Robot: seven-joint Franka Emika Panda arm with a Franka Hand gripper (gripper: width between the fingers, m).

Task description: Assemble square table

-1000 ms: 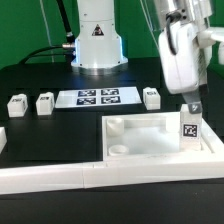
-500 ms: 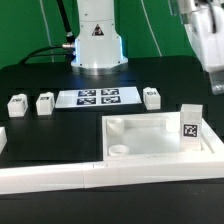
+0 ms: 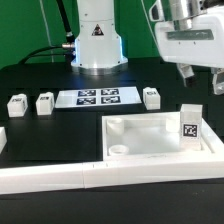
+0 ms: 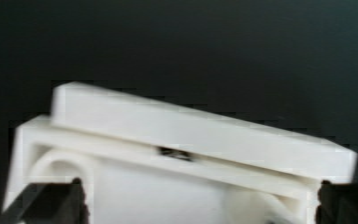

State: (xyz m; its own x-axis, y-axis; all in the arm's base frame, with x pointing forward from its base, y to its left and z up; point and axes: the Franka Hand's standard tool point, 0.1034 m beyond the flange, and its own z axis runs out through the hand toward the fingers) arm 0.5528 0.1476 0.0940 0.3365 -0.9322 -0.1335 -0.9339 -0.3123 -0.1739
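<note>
The white square tabletop (image 3: 150,140) lies upside down near the front, with its raised rim and corner sockets showing. One tagged white leg (image 3: 189,123) stands upright in its corner at the exterior view's right. Three more legs lie behind it on the black table: two (image 3: 16,105) (image 3: 45,102) at the left and one (image 3: 152,97) to the right of the marker board. My gripper (image 3: 203,80) hangs open and empty above the standing leg. In the wrist view, my gripper (image 4: 197,205) has dark fingertips (image 4: 51,200) spread wide over the white border wall and tabletop rim (image 4: 69,160).
The marker board (image 3: 97,98) lies flat at the back centre. The robot base (image 3: 97,45) stands behind it. A long white border wall (image 3: 100,178) runs along the front edge, and a short white piece (image 3: 2,136) sits at the far left.
My gripper has stayed open near the upright leg and kept its height. It swung out to the right and has come back left and turned. The leg stays standing in the corner.
</note>
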